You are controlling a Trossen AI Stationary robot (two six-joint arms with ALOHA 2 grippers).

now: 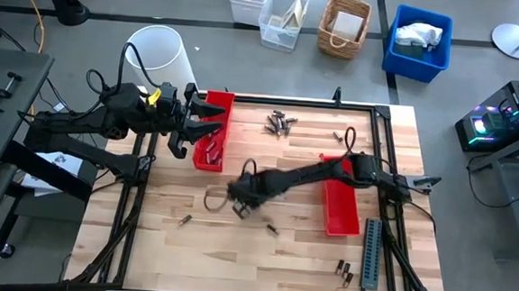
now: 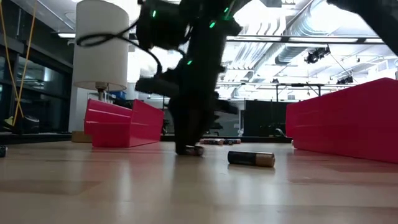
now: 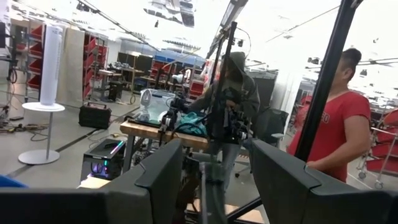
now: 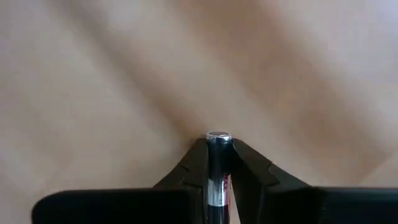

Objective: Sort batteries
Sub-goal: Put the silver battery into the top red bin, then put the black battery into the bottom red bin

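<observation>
My right gripper (image 1: 240, 205) stands at the table's middle, pointing steeply down, shut on one silvery battery (image 4: 217, 163). Other batteries lie loose on the wood: a cluster (image 1: 280, 123) at the far side, one (image 1: 272, 228) close by the gripper, also in the low view (image 2: 251, 158), one (image 1: 184, 219) toward the left, and three near the front right. My left gripper (image 1: 211, 123) hangs open above the left red tray (image 1: 216, 152), and its fingers (image 3: 163, 177) have nothing between them. My right gripper pinches the battery's two long sides (image 4: 215, 177) between its two fingers, coming from above at a steep slant. The battery's silvery end cap (image 4: 218, 134) sticks out past the fingertips. In the low view the battery (image 2: 193, 150) lies level at the table top under the fingers.
A second red tray (image 1: 340, 205) lies under my right arm at the right. A long grey ridged strip (image 1: 372, 253) lies along the right edge. A white cylinder (image 1: 161, 54) stands off the far left corner. People stand in the room beyond the table (image 3: 336, 130).
</observation>
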